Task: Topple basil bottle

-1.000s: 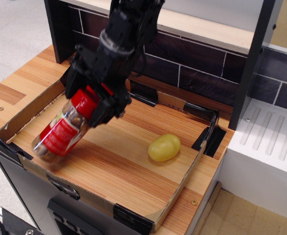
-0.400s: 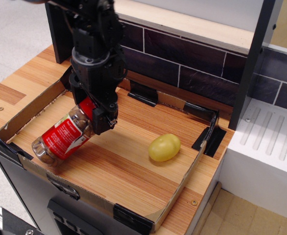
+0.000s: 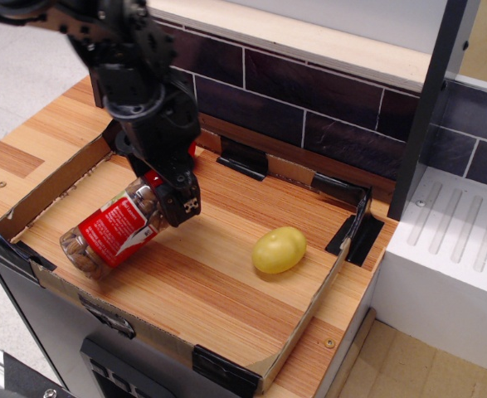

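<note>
The basil bottle (image 3: 114, 230) is a clear jar with a red label and brown contents. It lies almost flat on its side at the left of the cardboard tray (image 3: 148, 330), base toward the front left corner. Its red cap end points up-right and is mostly hidden by my black gripper (image 3: 158, 184). The gripper comes in from the upper left with its fingers (image 3: 182, 204) closed around the cap end.
A yellow potato-shaped lump (image 3: 279, 249) lies right of centre in the tray. Low cardboard walls with black taped corners (image 3: 355, 236) ring the tray. A dark brick wall (image 3: 309, 108) stands behind it and a white ridged block (image 3: 450, 249) to the right.
The gripper has swung left and lowered, and the bottle has tipped down a little from an already low lean. The yellow lump has not moved.
</note>
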Controlling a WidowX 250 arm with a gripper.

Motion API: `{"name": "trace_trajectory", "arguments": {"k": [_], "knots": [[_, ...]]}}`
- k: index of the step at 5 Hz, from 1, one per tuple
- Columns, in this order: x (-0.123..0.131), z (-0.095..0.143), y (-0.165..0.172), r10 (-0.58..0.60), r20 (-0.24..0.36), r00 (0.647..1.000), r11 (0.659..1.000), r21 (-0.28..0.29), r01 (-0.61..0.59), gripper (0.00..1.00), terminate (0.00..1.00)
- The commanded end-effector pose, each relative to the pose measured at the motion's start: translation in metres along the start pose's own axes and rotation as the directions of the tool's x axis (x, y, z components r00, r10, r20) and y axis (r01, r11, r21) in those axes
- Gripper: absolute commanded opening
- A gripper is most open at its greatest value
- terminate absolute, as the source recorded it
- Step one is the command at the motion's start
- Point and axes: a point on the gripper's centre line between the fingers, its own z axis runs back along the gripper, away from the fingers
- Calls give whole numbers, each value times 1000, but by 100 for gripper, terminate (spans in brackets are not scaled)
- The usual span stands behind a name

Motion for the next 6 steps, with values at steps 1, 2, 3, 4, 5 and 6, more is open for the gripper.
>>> {"name": "trace_trajectory", "arguments": {"k": [1, 2, 3, 4, 5, 6], "knots": [[9, 10, 9, 113, -22, 993, 993, 27, -112, 100, 0], [10, 8, 11, 138, -83, 987, 990, 31, -136, 100, 0], [11, 11, 10, 134, -98, 986, 991, 38, -131, 100, 0], [14, 28, 11, 156, -76, 985, 988, 23, -154, 100, 0], [17, 49, 8, 156, -42, 987, 988, -14, -156, 100, 0], [19, 66, 7, 189, -6, 982, 981, -31, -189, 100, 100]]}}
